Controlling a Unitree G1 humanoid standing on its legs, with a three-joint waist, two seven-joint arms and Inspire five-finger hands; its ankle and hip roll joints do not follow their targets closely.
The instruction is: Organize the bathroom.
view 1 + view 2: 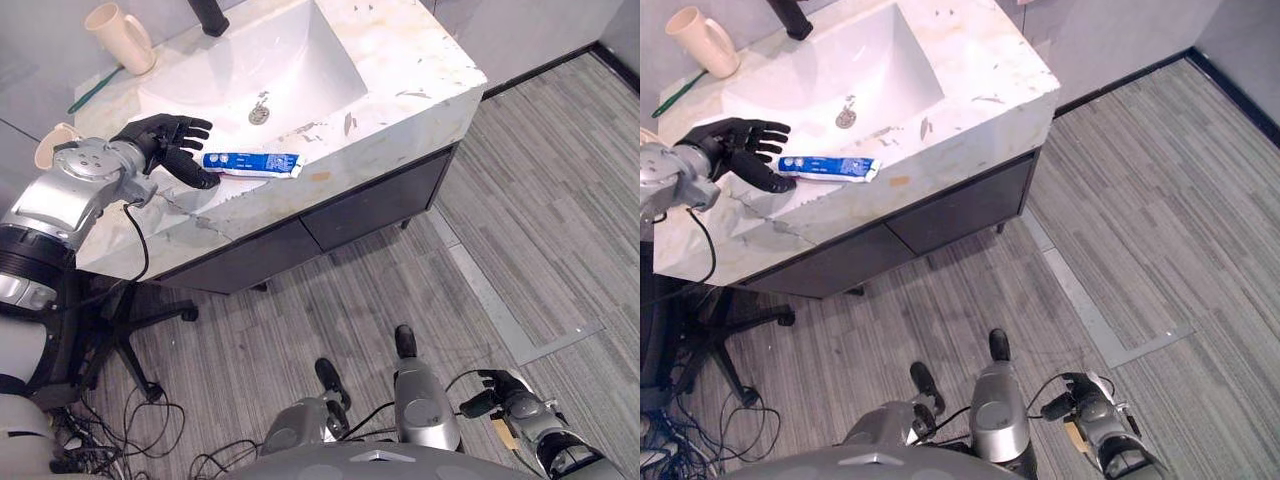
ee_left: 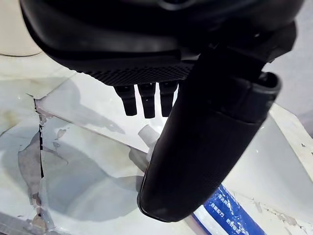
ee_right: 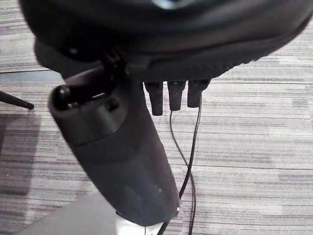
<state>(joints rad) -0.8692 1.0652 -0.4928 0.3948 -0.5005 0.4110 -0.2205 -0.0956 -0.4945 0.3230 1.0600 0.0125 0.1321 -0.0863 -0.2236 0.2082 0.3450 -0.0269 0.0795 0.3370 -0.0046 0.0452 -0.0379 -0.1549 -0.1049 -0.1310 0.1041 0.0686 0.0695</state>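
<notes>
The left hand (image 1: 165,140) hovers with its fingers spread and straight, holding nothing, at the cap end of one toothpaste tube (image 1: 252,163). The tube lies flat on the marble surface (image 1: 420,70) by the sink (image 1: 250,70), its long axis running away from that hand to the right. One mug (image 1: 120,36) stands further back. The right hand (image 1: 505,392) hangs near the floor, relaxed and empty, much farther off.
</notes>
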